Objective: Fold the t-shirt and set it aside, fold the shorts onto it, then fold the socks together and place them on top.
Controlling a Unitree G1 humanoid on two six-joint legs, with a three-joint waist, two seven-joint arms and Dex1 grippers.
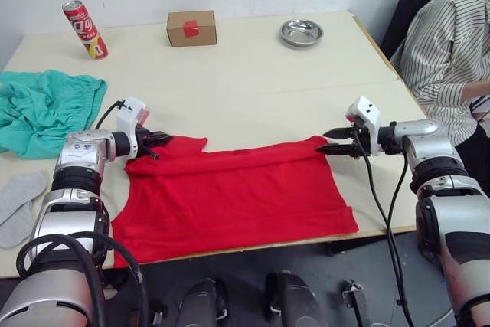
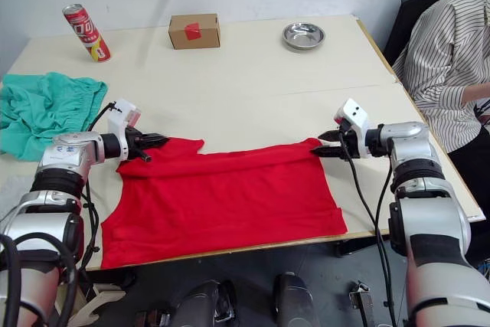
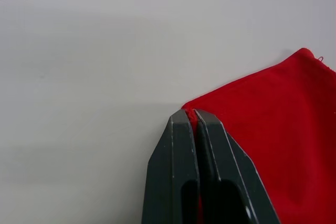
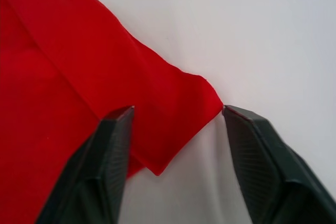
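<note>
The red t-shirt [image 1: 230,193] lies spread flat along the table's near edge, its far edge folded over. My left gripper [image 1: 162,141] is shut on the shirt's far left corner; the left wrist view has red cloth [image 3: 273,145] pinched between the closed fingers [image 3: 181,145]. My right gripper [image 1: 331,141] stands open at the far right corner, and in the right wrist view that corner [image 4: 184,103] lies between the spread fingers [image 4: 113,145]. The teal-green shorts [image 1: 42,109] lie crumpled at the far left. The grey socks [image 1: 17,203] rest at the left edge, near my left arm.
A red can [image 1: 84,30], a cardboard box [image 1: 191,27] and a metal bowl [image 1: 301,33] stand along the table's far side. A person in a striped shirt [image 1: 448,51] sits at the right, by a dark chair [image 1: 409,13]. Bare tabletop [image 1: 260,89] lies beyond the shirt.
</note>
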